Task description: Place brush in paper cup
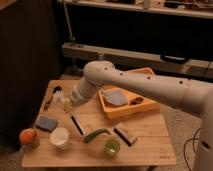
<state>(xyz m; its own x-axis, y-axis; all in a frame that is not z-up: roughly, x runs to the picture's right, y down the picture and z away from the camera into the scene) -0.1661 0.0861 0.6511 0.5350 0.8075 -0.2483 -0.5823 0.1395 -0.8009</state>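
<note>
The brush [77, 125] is a thin stick, white turning dark, hanging at a slant just under my gripper [68, 105]. The gripper is over the left half of the wooden table [150, 150] and appears shut on the brush's upper end, which the wrist hides. The brush's lower end is a little right of and beyond the paper cup [60, 137]. This small white round cup stands upright near the front left edge, and nothing is in it.
An orange fruit [27, 136] and a blue sponge [46, 123] lie left of the cup. A green curved item [96, 134], a small green cup [111, 146] and a dark bar [125, 134] lie to the right. Behind is an orange tray [145, 106] holding a grey cloth.
</note>
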